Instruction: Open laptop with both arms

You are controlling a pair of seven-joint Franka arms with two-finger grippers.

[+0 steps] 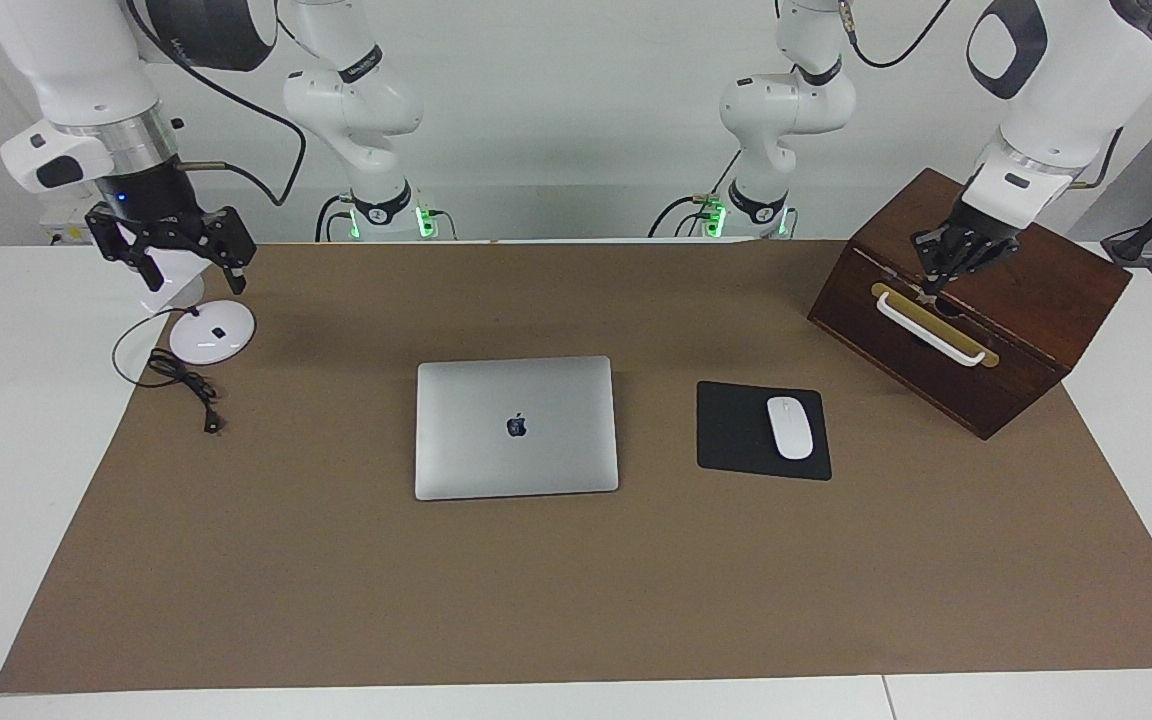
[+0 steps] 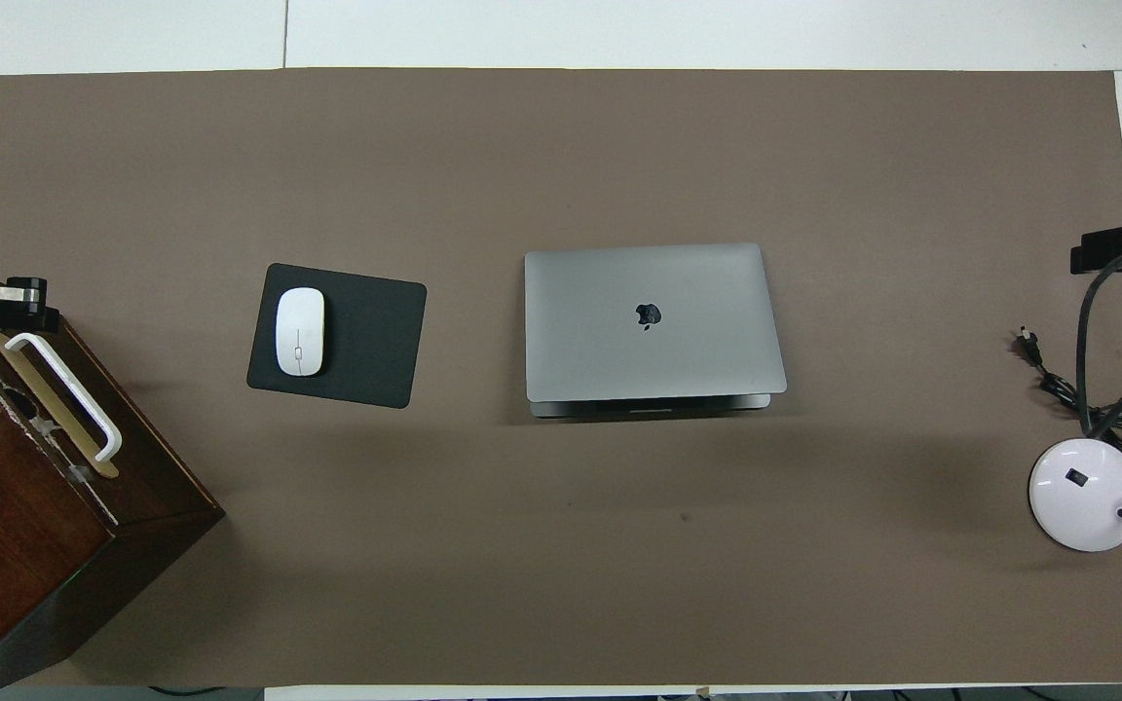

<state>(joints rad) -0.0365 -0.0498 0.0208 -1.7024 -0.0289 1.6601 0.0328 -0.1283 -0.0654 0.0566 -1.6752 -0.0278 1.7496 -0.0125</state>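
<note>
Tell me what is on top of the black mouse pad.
A white mouse lies on the mouse pad, toward the end nearest the wooden box. The rest of the pad is bare. What is under the mouse is covered.

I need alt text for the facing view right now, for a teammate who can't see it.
A slightly open silver laptop lies mid-table, untouched, with a white mouse on a black pad beside it. The left hand, shut, hangs over a wooden box above its white handle; the right hand, open, hangs over a white lamp base.
</note>
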